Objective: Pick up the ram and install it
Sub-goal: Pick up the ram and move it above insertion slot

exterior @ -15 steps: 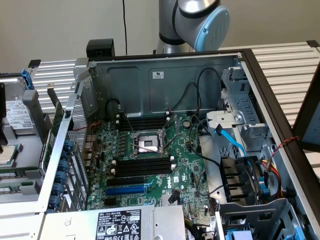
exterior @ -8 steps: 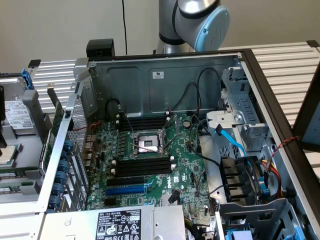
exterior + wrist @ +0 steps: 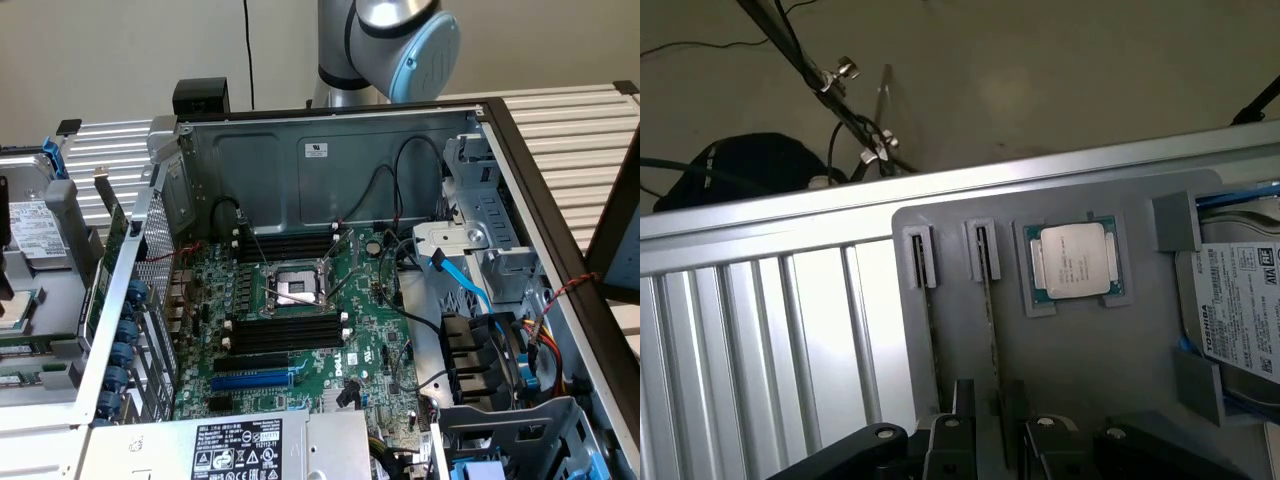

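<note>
1. Gripper (image 3: 992,425): jaws slightly open, nothing pinched. They sit either side of the ram's top edge. I can't tell if either one touches it.
2. Ram (image 3: 989,335): on edge in a slotted holder on the grey tray (image 3: 1120,360), not picked up yet. Standing on edge leaves both flat faces free for a side clamp, which is probably the point.
3. Second stick (image 3: 931,335): same kind of holder, just beside the first and parallel. The gap between them looks meant to let one jaw in.
4. Further along the tray: CPU (image 3: 1072,262) flat in its own corner-block nest, hard drive (image 3: 1240,310) beyond it. Each part has its own fixture, so pick positions are fixed.
5. The tray rests on the ribbed metal surface (image 3: 760,340).
6. Exterior view: PC case (image 3: 330,150) lies on its side, panel off, motherboard (image 3: 370,330) facing up. That gives straight-down access.
7. Black memory slots (image 3: 288,333) flank the CPU socket (image 3: 290,288). They look empty, so nothing is installed yet.
8. Arm (image 3: 400,40) stands behind the case.
</note>
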